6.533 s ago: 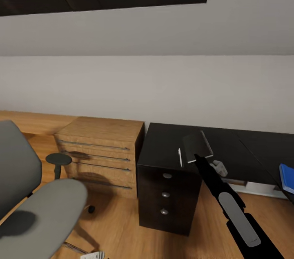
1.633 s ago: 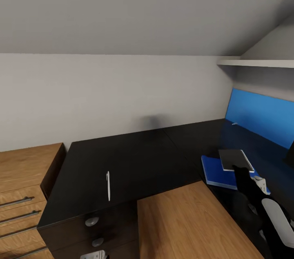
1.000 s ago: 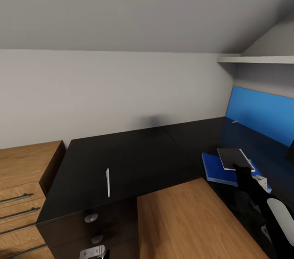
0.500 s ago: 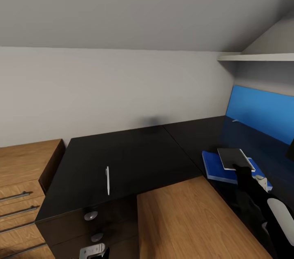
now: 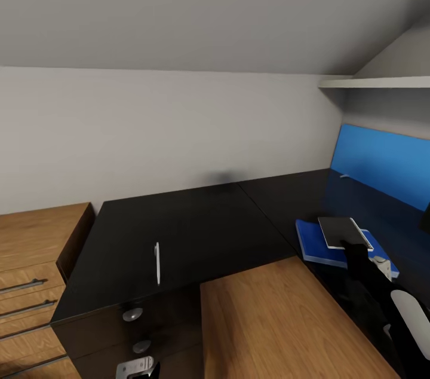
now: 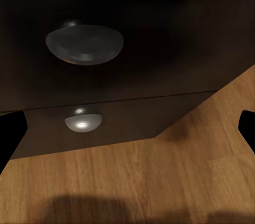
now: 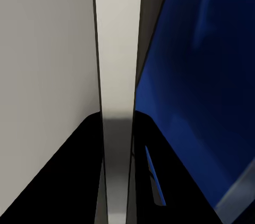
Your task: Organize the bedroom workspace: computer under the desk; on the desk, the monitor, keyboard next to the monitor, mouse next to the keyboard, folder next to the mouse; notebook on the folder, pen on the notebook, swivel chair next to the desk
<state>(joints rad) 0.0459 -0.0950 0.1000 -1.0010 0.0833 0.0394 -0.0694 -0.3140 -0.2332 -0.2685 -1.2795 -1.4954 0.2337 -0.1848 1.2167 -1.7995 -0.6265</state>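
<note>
While the notebook point(image 5: 340, 231) is held over the blue folder point(image 5: 315, 245) at the lower right of the head frame, the chief risk is judged to be a crooked or overhanging stack. The thin grey cover is pinched by one edge only in the right gripper point(image 5: 349, 245), so it can pivot or sag as it is lowered. If it is let go before lying flat, it is likely to slide on the smooth folder face and end partly on the glossy black desk point(image 5: 197, 229). A push from the arm could also shift the light, flat folder out of its place. In the right wrist view the notebook's pale edge point(image 7: 117, 91) is seen running between the black fingers point(image 7: 64, 181), clamped on both sides, with the blue folder surface point(image 7: 212, 75) close beneath.

A later risk is judged for the pen point(image 5: 157, 262), a thin white stick lying well apart at the lower left-centre of the head frame; being round and slim, it may roll off the notebook.

The left gripper point(image 6: 127, 128) is seen spread apart and empty, its dark tips at the frame's two edges, facing the dark drawer unit point(image 6: 159, 38) with its rounded silver knobs point(image 6: 84, 44) above the wood-plank floor point(image 6: 159, 181). A matte blue wall panel point(image 5: 382, 167) and a white shelf point(image 5: 376, 84) are seen at the right.
</note>
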